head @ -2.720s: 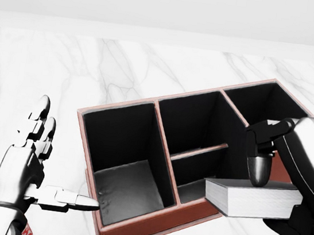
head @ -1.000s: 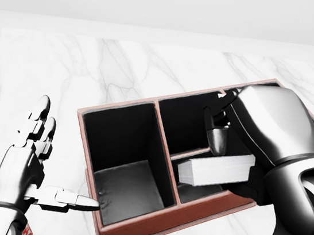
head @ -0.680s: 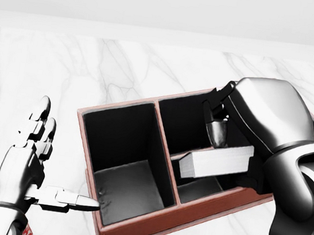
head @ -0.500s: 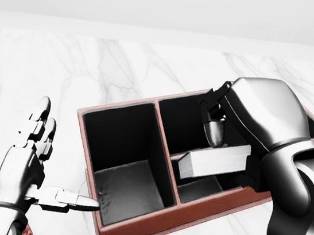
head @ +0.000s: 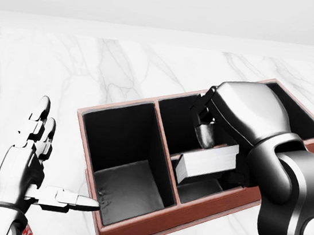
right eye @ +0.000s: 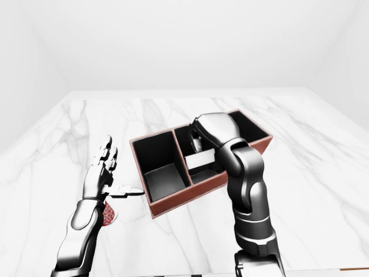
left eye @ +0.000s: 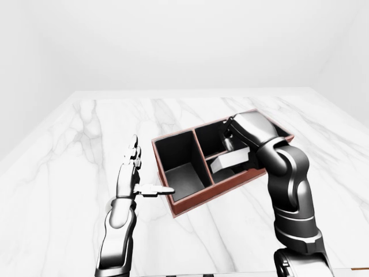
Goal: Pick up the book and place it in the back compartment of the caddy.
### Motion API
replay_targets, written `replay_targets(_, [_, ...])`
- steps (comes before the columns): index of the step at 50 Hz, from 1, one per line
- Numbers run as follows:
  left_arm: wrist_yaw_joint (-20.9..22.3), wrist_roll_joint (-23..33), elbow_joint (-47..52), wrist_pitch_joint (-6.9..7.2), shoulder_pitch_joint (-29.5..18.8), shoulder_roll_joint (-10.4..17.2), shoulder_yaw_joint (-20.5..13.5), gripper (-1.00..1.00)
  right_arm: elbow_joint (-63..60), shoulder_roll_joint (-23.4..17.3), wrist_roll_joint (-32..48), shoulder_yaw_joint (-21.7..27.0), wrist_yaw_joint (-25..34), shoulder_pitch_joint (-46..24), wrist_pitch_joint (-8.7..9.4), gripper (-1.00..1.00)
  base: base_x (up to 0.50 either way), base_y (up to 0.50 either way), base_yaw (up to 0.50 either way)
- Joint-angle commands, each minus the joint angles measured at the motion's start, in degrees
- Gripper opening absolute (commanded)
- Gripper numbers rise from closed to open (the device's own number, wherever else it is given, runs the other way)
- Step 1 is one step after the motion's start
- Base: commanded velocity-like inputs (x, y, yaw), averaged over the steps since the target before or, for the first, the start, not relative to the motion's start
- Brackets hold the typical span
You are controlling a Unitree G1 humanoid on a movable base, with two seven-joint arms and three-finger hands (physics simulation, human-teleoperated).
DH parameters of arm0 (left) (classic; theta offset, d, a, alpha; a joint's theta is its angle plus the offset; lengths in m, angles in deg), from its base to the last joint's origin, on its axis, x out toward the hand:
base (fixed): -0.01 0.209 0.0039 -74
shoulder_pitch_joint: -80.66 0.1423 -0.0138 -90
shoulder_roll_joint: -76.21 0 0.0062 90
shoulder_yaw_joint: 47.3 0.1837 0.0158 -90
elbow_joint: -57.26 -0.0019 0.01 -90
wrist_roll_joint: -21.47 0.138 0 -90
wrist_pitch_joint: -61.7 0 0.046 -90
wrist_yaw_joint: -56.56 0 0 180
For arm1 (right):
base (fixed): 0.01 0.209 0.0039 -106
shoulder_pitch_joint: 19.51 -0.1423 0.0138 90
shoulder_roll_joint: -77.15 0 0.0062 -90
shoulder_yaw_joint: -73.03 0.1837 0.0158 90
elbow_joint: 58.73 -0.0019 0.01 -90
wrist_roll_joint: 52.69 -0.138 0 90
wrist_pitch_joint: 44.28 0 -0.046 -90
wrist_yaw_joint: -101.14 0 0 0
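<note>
A white book (head: 208, 161) is held clamped in the right robot hand (head: 215, 139) above the caddy (head: 130, 230)'s middle compartments on the marble counter (head: 36, 67). It is not yet released into the back compartment. The left robot hand (head: 35, 165) is spread open, empty, beside the caddy.

bright even light | soft faint shadows | sharp focus | no glare | no edge distortion

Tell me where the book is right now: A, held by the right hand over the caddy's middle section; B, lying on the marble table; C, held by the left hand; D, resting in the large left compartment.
A: the right hand grips the book above the middle of the caddy, while the left hand stays open beside it.
</note>
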Motion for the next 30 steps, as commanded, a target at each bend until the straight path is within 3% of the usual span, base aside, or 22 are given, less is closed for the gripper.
replay_targets(1, [-0.10, 0.18, -0.22, 0.00, 0.02, -0.03, 0.04, 1.00, 2.84, 0.11, 0.43, 0.19, -0.01, -1.26, -1.08, -1.00, 0.00, 0.00, 0.00])
replay_targets(30, [-0.19, 0.46, -0.73, 0.00, -0.02, -0.08, 0.26, 1.00, 14.13, -1.46, 0.37, 0.31, -1.38, -4.65, -2.81, -1.00, 0.00, 0.00, 0.00])
